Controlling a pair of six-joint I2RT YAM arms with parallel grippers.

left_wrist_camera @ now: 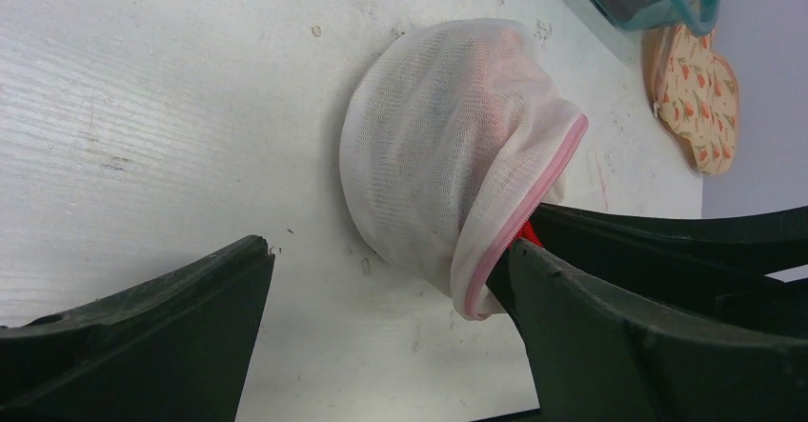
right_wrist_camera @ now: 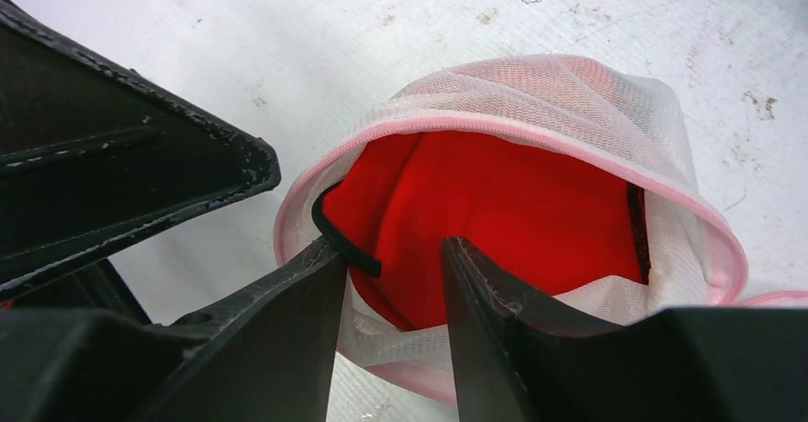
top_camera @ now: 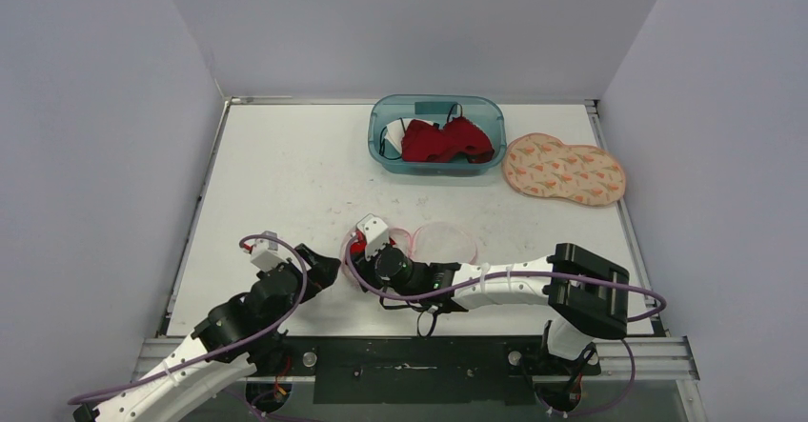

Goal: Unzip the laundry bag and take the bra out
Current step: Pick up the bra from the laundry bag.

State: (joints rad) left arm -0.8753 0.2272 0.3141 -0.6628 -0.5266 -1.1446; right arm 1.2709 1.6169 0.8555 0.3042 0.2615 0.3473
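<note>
White table [top_camera: 286, 174]: the spread left gripper [left_wrist_camera: 386, 249] is beside the unzipped laundry bag [right_wrist_camera: 572, 98] while the right gripper [right_wrist_camera: 395, 246] straddles the bra [right_wrist_camera: 515, 203], grasp unclear.

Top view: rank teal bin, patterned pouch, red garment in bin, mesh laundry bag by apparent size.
1. teal bin
2. patterned pouch, only slightly smaller
3. red garment
Unranked: mesh laundry bag, partly hidden under the right arm; its visible part looks smallest.

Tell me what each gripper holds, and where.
Left gripper: nothing, open. Right gripper straddles the red bra's edge at the laundry bag mouth; whether it grips cannot be told.
</note>
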